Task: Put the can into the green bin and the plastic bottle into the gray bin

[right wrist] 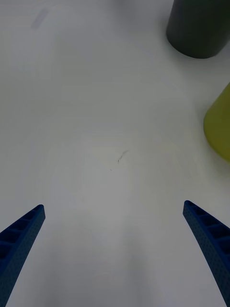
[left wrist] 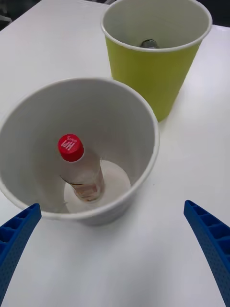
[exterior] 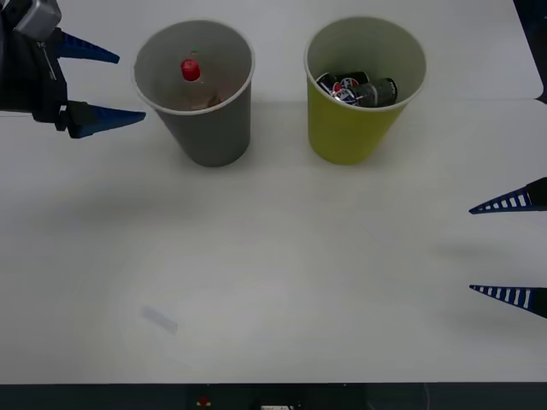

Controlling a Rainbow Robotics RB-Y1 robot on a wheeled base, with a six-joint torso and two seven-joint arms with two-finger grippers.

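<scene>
Plastic bottle (left wrist: 80,168) upright inside gray bin (exterior: 224,137); can (exterior: 357,90) inside green bin (exterior: 342,137) beside it. Both placements look done; next move likely arm retreat only. Left end effector (exterior: 107,87) beside gray bin, released, empty. Right end effector (exterior: 511,249) well apart, spread, empty. Left wrist view shows bottle label; front shows cap and part of the clear body.

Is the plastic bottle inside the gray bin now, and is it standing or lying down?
Inside. The plastic bottle rests on the floor of the gray bin, leaning against the wall with its red cap up, not lying flat.
</scene>
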